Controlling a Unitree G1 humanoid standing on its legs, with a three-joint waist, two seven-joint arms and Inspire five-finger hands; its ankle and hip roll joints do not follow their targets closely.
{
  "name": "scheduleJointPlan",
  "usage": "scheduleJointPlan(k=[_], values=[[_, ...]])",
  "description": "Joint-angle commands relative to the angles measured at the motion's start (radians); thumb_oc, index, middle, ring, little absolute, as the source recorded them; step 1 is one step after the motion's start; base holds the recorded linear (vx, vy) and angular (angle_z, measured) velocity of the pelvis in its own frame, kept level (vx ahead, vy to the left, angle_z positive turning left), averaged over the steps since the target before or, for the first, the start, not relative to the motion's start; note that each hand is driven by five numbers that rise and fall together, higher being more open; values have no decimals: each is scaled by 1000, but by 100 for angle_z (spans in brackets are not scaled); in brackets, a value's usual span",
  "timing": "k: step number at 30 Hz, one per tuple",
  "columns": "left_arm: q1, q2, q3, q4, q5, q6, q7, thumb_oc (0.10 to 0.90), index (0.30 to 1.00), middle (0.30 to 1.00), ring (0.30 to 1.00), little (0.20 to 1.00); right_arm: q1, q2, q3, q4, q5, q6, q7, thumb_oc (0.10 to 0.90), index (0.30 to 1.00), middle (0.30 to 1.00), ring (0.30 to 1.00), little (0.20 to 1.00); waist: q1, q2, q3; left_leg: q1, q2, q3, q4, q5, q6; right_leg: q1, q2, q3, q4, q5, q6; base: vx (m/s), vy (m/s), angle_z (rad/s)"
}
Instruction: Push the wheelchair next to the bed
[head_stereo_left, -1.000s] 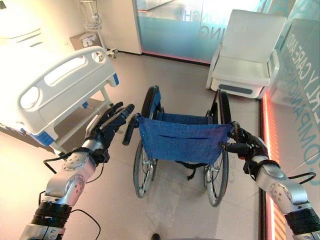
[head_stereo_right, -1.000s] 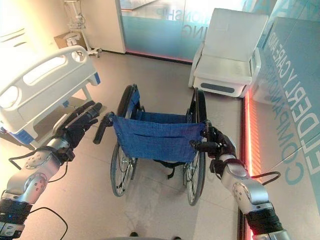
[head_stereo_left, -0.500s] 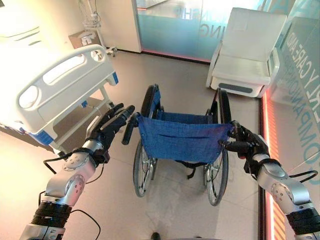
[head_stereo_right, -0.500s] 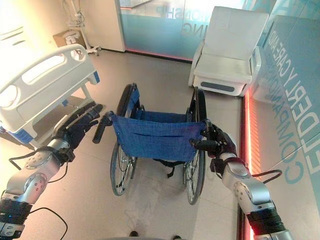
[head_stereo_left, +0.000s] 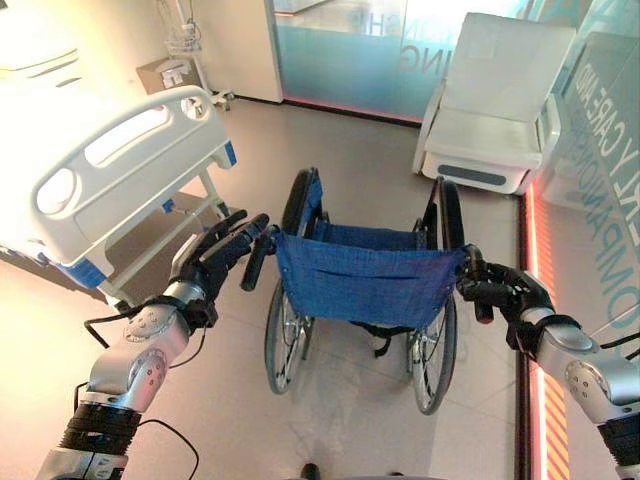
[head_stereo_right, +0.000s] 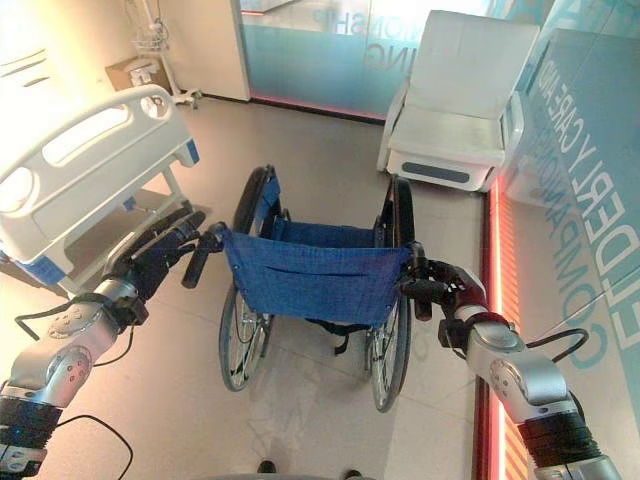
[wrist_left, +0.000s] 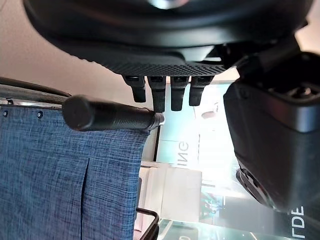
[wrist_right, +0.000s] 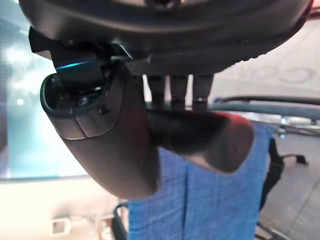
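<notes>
The wheelchair (head_stereo_left: 362, 280), with a blue cloth back, stands on the floor in front of me, facing away. My left hand (head_stereo_left: 213, 264) is open, its straight fingers (wrist_left: 161, 93) lying against the left push handle (wrist_left: 107, 115) without closing round it. My right hand (head_stereo_left: 503, 293) is closing on the right push handle (wrist_right: 202, 136), with the thumb (wrist_right: 112, 135) wrapped across it. The white bed (head_stereo_left: 120, 172), with blue corner bumpers, stands to the left of the wheelchair, its footboard close to my left hand.
A white padded armchair (head_stereo_left: 497, 110) sits at the back right beside a glass wall (head_stereo_left: 345, 50). A cardboard box (head_stereo_left: 165, 74) and a metal stand are at the back left. Open floor lies between the bed and the wheelchair.
My right forearm has swung a little outward to the right, with the hand still on its handle. The left hand and the wheelchair have hardly moved.
</notes>
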Motion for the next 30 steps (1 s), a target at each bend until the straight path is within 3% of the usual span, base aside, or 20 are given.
scheduleJointPlan(k=[1, 5, 7, 13, 30], values=[[-87, 87, 45, -9, -70, -15, -58, 800, 900, 900, 900, 900, -197, -34, 4, -145, 31, -84, 97, 400, 300, 300, 300, 300, 34, -15, -49, 36, -45, 60, 10, -96, -1, -17, 12, -38, 1, 17, 16, 0, 0, 0], [-87, 87, 45, -9, -70, -15, -58, 800, 900, 900, 900, 900, -197, -34, 4, -145, 31, -84, 97, 400, 300, 300, 300, 300, 34, -15, -49, 36, -45, 60, 10, -96, -1, -17, 12, -38, 1, 17, 16, 0, 0, 0], [-102, 117, 21, -30, -149, 58, -145, 800, 900, 900, 900, 900, -189, -33, 21, -141, 39, -77, 93, 400, 300, 300, 300, 300, 34, -4, -47, 41, -43, 66, 10, -95, -2, -15, 12, -42, 1, 17, 17, 0, 0, 0], [-144, 134, -42, -26, -162, 127, -184, 800, 900, 900, 900, 900, -218, -34, 53, -127, 55, -77, 71, 400, 300, 300, 300, 300, 29, 3, -46, 43, -43, 69, 10, -95, -3, -15, 14, -41, 1, 17, 17, 0, 0, 0], [-250, 148, -193, -17, -196, 186, -227, 800, 900, 900, 900, 900, -259, -39, 137, -107, 95, -81, 43, 400, 300, 300, 300, 300, 7, 7, -52, 47, -41, 78, 10, -93, -3, -15, 22, -24, 1, 18, 14, 0, 0, 0]])
